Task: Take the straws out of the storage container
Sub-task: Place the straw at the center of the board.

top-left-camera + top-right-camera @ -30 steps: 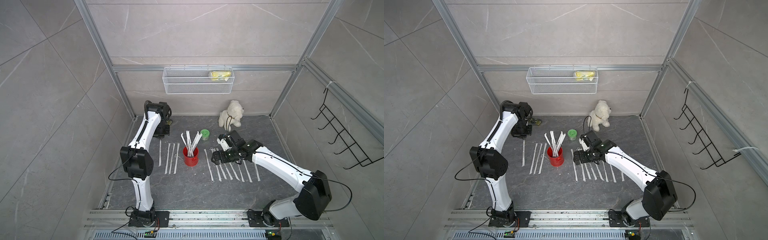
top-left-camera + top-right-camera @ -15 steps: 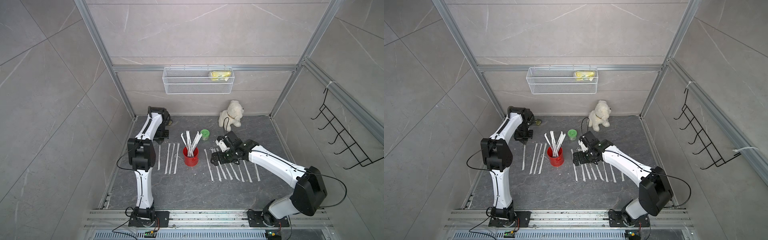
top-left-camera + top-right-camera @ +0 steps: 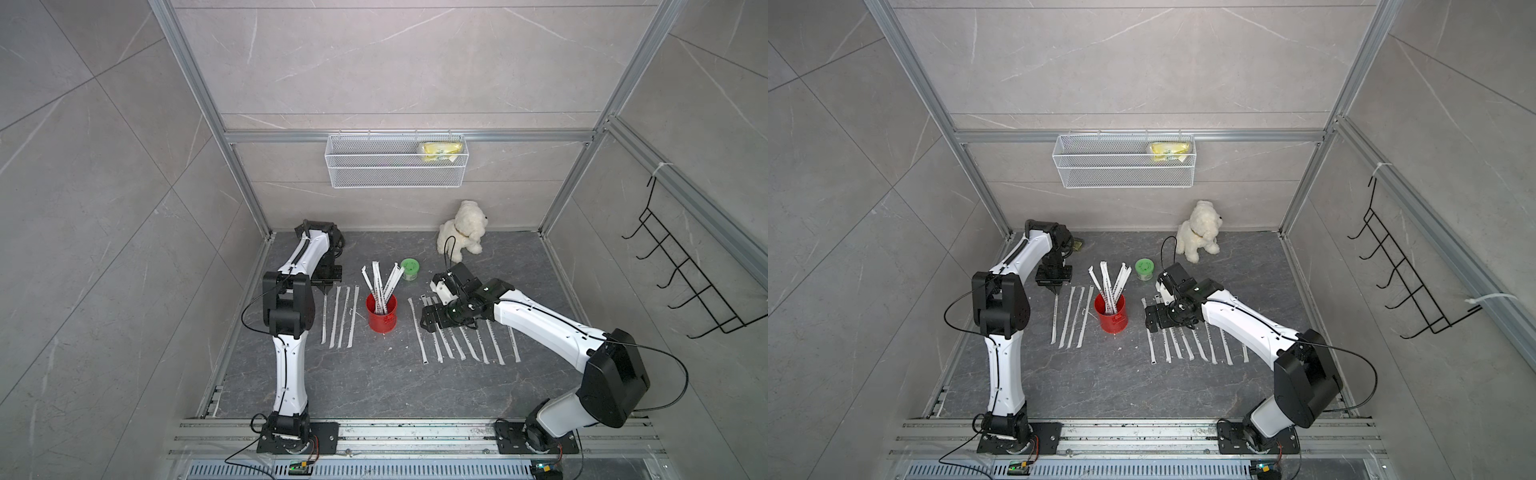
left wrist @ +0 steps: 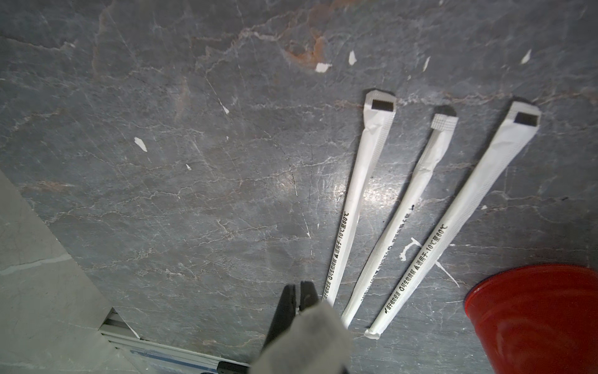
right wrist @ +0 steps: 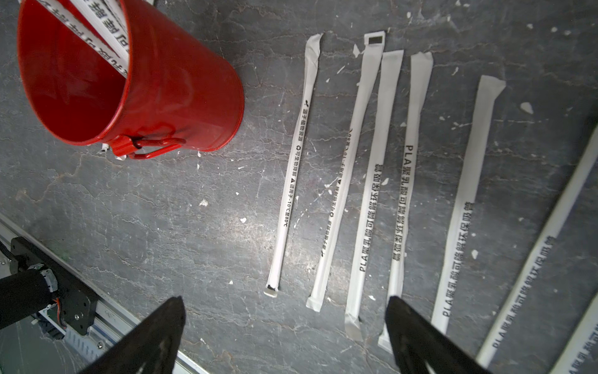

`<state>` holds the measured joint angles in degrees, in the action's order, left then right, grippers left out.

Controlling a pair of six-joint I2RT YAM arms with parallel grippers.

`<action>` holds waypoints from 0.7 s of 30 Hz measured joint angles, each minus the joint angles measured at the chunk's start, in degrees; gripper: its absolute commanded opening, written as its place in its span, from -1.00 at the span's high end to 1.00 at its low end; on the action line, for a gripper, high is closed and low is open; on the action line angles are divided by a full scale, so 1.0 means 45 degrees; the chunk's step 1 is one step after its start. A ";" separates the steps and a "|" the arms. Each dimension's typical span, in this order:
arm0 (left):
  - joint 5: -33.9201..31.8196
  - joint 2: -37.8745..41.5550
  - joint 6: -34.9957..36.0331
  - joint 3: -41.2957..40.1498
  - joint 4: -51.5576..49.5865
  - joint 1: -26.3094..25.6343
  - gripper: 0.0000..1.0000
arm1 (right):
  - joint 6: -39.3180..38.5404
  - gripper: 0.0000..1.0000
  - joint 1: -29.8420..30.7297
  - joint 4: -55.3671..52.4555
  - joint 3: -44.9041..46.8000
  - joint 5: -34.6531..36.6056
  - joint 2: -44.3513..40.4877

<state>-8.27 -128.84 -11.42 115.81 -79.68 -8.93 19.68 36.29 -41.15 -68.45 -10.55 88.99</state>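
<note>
Dark stone tabletop [image 3: 374, 386]: white paper-wrapped straws [image 3: 377, 286] stand in small red metal can [image 3: 382, 318]; your L gripper [image 4: 297, 293], shut, seems to pinch one; R gripper [image 5: 286, 299] wide, empty. Next: lay it down, release

straws [image 5: 372, 194]: white paper, black print
storage container [image 5: 181, 90]: glossy red
jar lid [image 3: 409, 266]: green
plush dog [image 3: 463, 226]: cream white
wire basket [image 3: 374, 170]: white mesh
packet [image 3: 440, 150]: yellow
floor [image 3: 374, 382]: dark grey, pale veins
walls [image 3: 415, 62]: light grey, white streaks
arms [image 3: 540, 328]: white shells, black joints
hook rack [image 3: 685, 272]: black
</note>
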 measured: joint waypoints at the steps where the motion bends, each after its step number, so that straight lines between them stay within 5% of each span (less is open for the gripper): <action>1: 0.0000 0.0000 0.0005 -0.0058 0.0015 0.0000 0.85 | 0.0000 -1.00 0.0000 0.0029 0.0000 0.0000 0.0044; 21: -0.0010 -0.0063 0.0034 -0.0554 0.0296 0.0107 0.82 | 0.0000 -1.00 0.0000 0.0340 0.0000 -0.0151 0.0369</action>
<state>-8.32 -129.12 -11.27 113.32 -78.35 -8.45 19.68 36.29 -39.62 -68.45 -11.22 90.65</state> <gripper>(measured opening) 0.092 0.993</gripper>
